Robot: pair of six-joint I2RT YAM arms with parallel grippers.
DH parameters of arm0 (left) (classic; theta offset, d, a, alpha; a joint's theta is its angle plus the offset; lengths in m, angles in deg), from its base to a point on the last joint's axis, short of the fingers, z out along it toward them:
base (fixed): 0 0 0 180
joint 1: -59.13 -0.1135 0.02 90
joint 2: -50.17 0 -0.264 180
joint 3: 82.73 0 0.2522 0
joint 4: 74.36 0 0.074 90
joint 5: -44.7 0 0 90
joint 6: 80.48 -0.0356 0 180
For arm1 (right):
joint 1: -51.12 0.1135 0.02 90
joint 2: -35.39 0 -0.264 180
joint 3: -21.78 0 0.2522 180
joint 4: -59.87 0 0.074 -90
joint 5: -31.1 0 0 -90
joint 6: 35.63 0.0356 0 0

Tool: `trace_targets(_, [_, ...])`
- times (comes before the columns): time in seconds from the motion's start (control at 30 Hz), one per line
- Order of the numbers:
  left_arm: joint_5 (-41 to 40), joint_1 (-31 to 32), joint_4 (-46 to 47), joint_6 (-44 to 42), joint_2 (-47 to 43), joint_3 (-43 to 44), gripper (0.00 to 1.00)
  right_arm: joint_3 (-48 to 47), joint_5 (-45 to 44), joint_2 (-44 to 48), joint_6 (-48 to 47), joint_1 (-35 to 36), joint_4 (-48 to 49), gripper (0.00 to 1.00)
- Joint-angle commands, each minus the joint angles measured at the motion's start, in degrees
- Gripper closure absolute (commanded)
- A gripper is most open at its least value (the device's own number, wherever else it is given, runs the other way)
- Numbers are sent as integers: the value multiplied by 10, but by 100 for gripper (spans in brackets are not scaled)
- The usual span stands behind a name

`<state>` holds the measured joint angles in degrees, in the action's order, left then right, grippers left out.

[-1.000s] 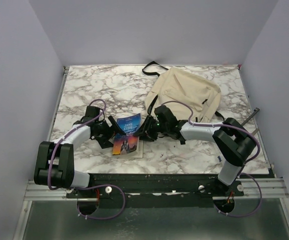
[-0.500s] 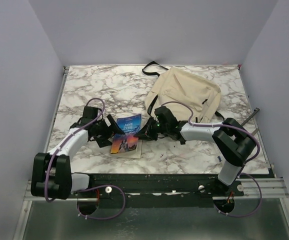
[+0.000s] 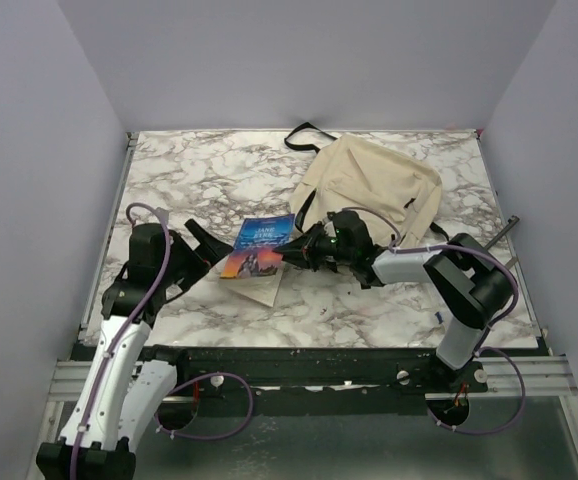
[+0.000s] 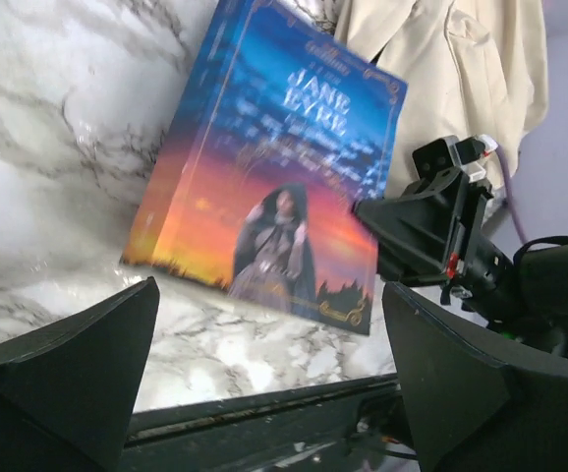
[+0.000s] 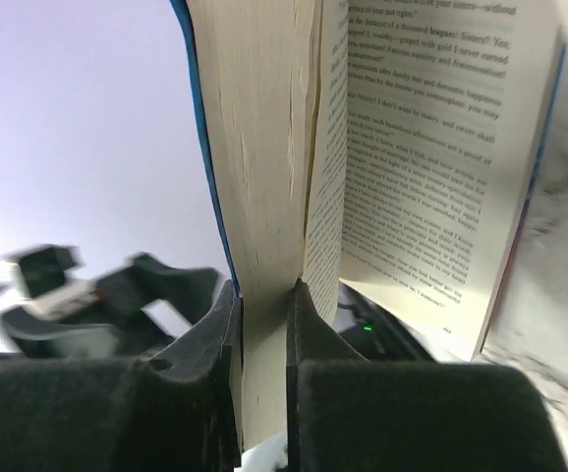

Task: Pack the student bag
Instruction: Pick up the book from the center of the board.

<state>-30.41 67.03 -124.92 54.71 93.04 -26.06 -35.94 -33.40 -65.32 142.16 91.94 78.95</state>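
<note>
– Where's the bag (image 3: 374,185)?

– There is one, on the far right part of the table (image 3: 184,170). It is cream cloth, soft and slumped flat, with a black strap (image 3: 307,134) looping out at its far edge.

– What's next to it?

– One book (image 3: 259,248), just near and left of the bag. It's a paperback with a glossy blue and orange cover, a cloaked figure on it and "Jane Eyre" in pale letters. It sits tilted, with the pages splayed apart partway through.

– Is anything holding it?

– Yes. The right gripper (image 3: 294,250) reaches in from the bag's side. Its two black fingers are pinched on a thick block of cream pages at the book's right edge. In the right wrist view a printed page hangs loose beside that block.

– And the other one?

– The left gripper (image 3: 212,250) is just left of the book. Its fingers are spread wide and grasp nothing. From its own camera the cover shows between the two dark finger pads (image 4: 68,364), with a gap on both sides.

– What about the surface?

– It's a smooth white slab with grey marble veining. There are two arms with white and black shells, each trailing a purple cable (image 3: 149,290).
</note>
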Motion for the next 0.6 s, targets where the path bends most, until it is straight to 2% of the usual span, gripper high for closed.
trace_targets(0.0, [3,-6,-35,173,-69,-50,2,-9,46,2,104,-8,206,99])
trace_targets(0.23, [51,-11,66,261,-65,-89,2,-2,52,-14,167,-9,290,99])
trace_targets(0.43, [-14,-11,85,214,-48,-87,2,0,62,-27,194,-10,328,99])
trace_targets(0.57, [23,-11,170,189,-33,-110,2,1,66,-35,208,-10,348,99])
